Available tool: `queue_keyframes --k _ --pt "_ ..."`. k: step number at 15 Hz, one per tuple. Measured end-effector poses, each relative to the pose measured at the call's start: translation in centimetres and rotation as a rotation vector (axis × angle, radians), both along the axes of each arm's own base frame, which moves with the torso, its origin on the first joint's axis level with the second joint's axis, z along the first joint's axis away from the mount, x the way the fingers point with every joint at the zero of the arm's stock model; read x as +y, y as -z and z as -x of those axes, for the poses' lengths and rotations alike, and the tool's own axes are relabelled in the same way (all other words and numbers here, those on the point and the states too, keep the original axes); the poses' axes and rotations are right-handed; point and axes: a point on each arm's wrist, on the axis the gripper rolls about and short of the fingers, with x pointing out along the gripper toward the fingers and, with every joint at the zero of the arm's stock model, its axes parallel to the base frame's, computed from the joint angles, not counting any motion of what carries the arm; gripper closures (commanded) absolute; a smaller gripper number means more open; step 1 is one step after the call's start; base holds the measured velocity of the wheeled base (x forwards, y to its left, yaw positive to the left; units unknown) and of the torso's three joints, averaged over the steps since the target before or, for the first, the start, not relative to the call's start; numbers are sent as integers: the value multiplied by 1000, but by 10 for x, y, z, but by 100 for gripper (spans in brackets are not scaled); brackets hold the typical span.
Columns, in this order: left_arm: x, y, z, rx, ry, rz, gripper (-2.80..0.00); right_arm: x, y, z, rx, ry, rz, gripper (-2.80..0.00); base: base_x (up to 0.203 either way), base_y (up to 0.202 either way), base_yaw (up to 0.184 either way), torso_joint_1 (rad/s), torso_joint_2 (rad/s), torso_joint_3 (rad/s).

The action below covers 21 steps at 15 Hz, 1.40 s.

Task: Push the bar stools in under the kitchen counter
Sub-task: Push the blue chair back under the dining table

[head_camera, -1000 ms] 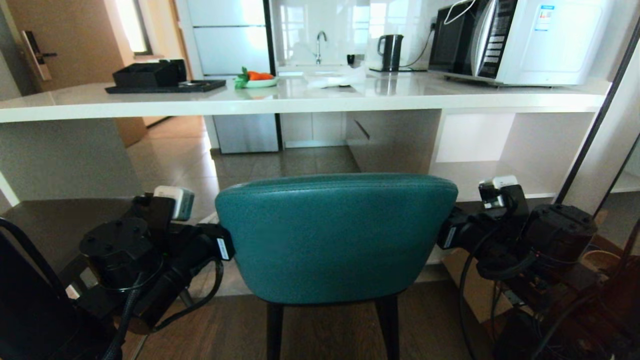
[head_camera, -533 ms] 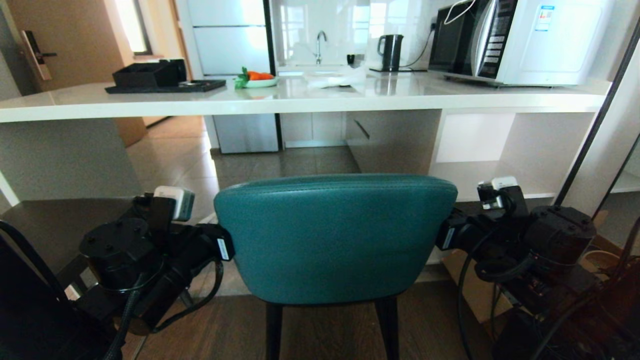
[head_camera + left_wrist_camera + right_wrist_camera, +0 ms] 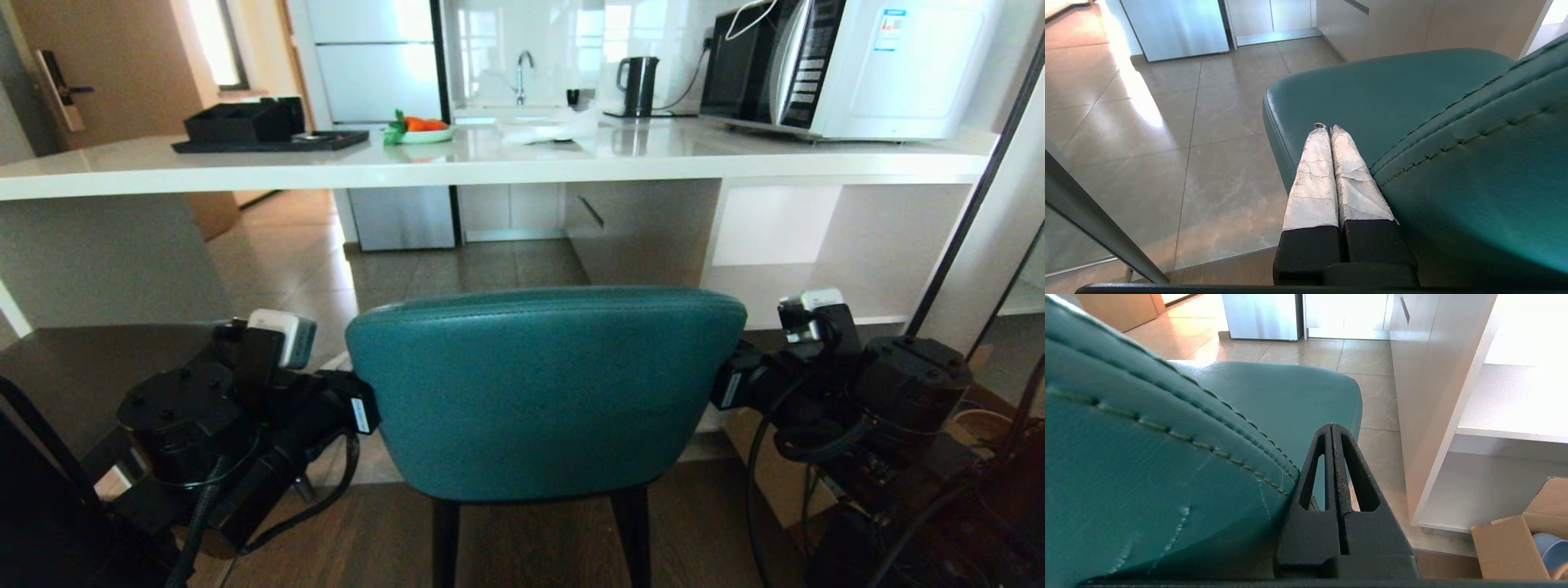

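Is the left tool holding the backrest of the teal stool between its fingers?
No. In the left wrist view the left tool is shut with nothing between its fingers, lying alongside the edge of the teal stool.

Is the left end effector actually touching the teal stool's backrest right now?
Touching. In the left wrist view the shut left end effector lies flush against the side edge of the teal stool backrest, with no gap visible.

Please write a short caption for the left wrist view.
Left gripper, jaws shut, beside the teal stool.
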Motion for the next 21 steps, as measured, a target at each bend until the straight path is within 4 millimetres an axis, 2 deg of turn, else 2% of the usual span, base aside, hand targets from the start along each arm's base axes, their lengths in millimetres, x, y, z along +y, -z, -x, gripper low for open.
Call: queue_keyframes --k 3,9,12,16,21 --pt "0 1 0 3 -1 -3 0 1 -3 -3 -10 0 -1 0 0 0 0 0 0 0" --pt "-1 5 -2 17 -5 -11 0 12 -18 -26 -65 2 -9 0 0 0 0 0 0 0" --pt "-2 7 -4 22 -3 -13 0 12 -14 -33 -65 9 -12 0 0 0 0 0 0 0" --pt "-5 9 -10 21 4 -14 0 -2 -5 -45 -52 25 -3 0 0 0 0 0 0 0" --pt "-15 7 -34 -21 4 -16 0 -21 10 -54 -7 58 22 0 0 0 0 0 0 0"
